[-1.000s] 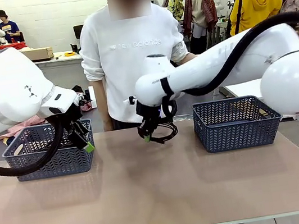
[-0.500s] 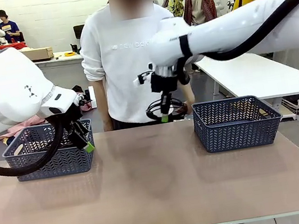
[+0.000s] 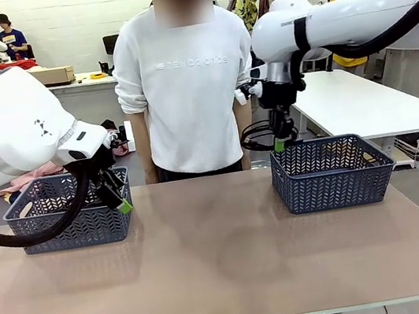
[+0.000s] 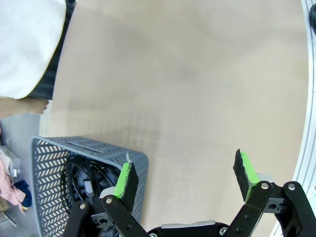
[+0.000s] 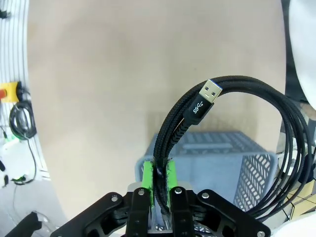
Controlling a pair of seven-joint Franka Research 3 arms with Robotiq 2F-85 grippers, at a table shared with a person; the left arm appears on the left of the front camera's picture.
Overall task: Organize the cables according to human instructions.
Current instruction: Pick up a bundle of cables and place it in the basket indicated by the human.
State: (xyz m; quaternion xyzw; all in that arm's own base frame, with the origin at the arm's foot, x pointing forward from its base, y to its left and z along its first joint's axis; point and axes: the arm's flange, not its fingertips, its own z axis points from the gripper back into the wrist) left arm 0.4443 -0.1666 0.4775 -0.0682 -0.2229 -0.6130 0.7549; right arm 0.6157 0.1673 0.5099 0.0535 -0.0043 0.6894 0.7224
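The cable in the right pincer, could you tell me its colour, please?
Black, with a silver plug; the cable shows best in the right wrist view.

The table (image 3: 225, 258) is plain beige-brown, and both baskets, left (image 3: 69, 211) and right (image 3: 328, 173), are slate blue-grey with a herringbone cut-out pattern. The coiled cable (image 5: 266, 143) is black braided with a silver plug, pinched between bright green fingers (image 5: 147, 185); the person's sweatshirt (image 3: 187, 89) is white.

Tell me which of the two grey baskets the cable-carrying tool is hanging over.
The grey plastic lattice basket on the robot's right. The right tool, shut on a coiled black braided USB cable, hangs above its near-left corner; the other grey basket sits under the open left tool.
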